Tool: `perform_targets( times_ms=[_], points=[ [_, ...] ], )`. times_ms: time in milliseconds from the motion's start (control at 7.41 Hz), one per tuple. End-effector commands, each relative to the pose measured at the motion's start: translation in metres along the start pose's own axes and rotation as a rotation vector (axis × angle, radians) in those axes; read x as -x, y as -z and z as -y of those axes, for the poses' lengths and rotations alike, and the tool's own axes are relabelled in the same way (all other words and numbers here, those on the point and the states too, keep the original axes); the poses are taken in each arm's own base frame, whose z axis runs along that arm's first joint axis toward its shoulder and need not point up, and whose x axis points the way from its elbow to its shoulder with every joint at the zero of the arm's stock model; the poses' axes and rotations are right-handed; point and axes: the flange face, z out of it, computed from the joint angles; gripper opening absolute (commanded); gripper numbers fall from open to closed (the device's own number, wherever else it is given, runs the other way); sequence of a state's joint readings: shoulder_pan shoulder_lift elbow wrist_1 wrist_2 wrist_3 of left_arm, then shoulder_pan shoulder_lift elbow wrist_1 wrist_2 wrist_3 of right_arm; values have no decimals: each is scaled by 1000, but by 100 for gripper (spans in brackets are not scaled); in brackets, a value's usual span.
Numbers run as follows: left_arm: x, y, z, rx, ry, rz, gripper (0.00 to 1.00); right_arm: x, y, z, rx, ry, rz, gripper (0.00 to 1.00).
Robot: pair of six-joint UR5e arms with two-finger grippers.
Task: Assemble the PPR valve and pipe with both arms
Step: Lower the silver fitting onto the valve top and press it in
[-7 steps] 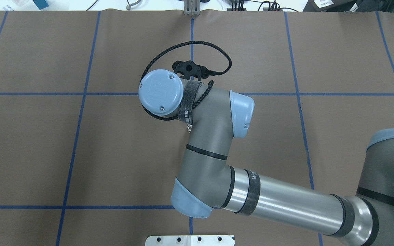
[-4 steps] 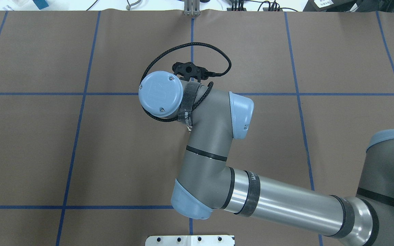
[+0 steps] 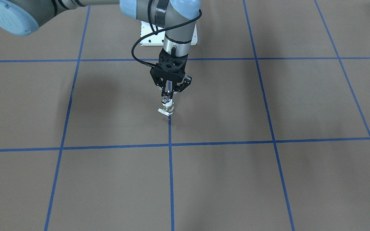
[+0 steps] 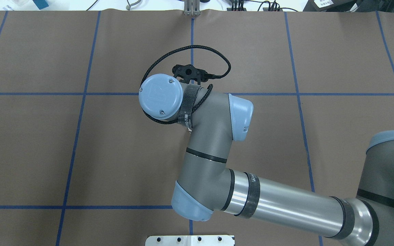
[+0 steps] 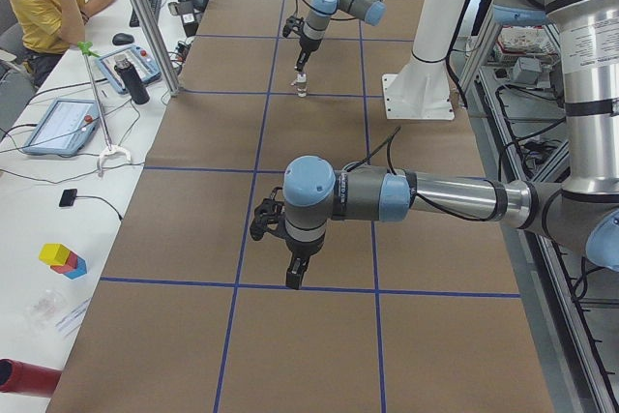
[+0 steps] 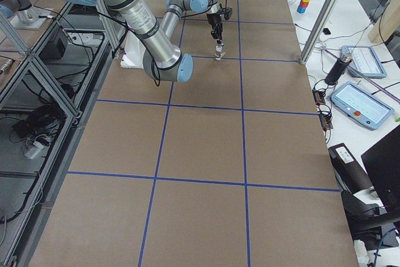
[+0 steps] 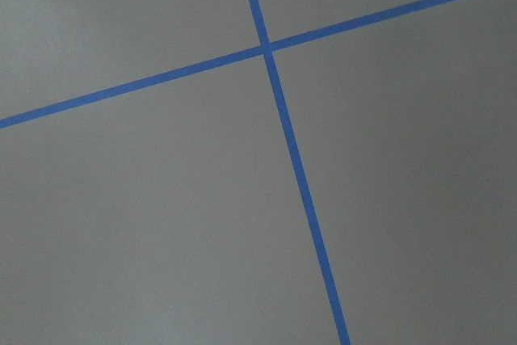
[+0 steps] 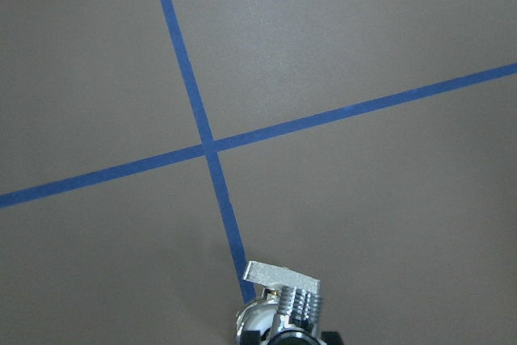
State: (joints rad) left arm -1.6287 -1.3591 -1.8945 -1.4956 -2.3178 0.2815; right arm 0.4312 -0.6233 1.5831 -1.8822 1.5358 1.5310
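Found right gripper [image 3: 167, 93] pointing down at a tilt, jaws pinched narrow on top end of pipe [image 3: 165, 100]. Noted pipe upright atop valve [image 3: 170, 107], touching it. Located valve standing on table [image 3: 268, 179], on a blue tape line [image 3: 171, 166], lever [image 3: 163, 111] low at its side. Sighted left gripper [image 5: 294, 276] hanging over table, well apart; cannot tell its jaw state. Recorded only table and crossing tape lines in left wrist view.

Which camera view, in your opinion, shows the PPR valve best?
The exterior front-facing view: the PPR valve stands whole beneath the right claw, lever visible. The right wrist view crops it at the bottom edge; the side views show a speck; overhead, the right arm hides it; the left wrist view misses it.
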Motion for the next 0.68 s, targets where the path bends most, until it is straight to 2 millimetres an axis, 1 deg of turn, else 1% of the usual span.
perform_targets(
  times_ms=[0, 270, 405, 540],
  points=[
    [0, 0, 0, 1, 0, 0, 100, 0, -2, 0, -1, -1, 19, 0],
    [0, 0, 0, 0, 1, 0, 100, -1, -8, 0, -2, -1, 40, 0],
    [0, 0, 0, 0, 1, 0, 100, -2, -9, 0, -2, -1, 39, 22],
    [0, 0, 0, 0, 1, 0, 100, -2, -10, 0, -3, -1, 37, 52]
  ],
)
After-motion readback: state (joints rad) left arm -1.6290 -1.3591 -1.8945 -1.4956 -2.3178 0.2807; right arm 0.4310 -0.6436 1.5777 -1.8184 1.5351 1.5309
